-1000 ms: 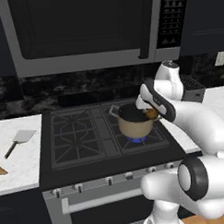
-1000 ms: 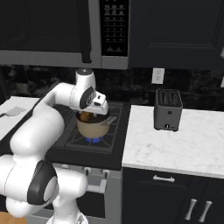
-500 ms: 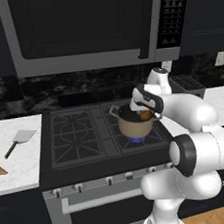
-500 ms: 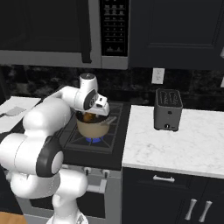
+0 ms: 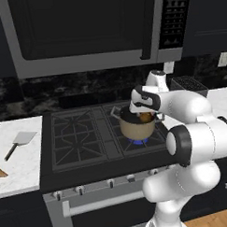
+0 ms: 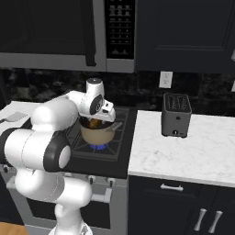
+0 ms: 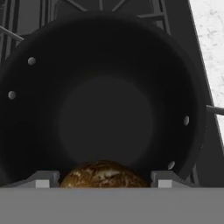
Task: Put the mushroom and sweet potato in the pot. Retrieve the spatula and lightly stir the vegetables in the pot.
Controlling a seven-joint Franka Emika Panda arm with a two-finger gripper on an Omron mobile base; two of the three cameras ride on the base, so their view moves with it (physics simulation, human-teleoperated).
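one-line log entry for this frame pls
phase: mushroom drop | pincer: over pot, mushroom between jaws | pot: on lit burner, nothing on its floor | sweet potato, spatula: left counter

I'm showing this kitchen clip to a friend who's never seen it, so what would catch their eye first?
Probably the white arm bent over the stove, its tool above the tan pot on a lit blue burner, with the brown mushroom between the fingers over the pot's dark, empty inside. Next, the spatula lying on the white counter left of the stove, and the toaster on the counter to the right.
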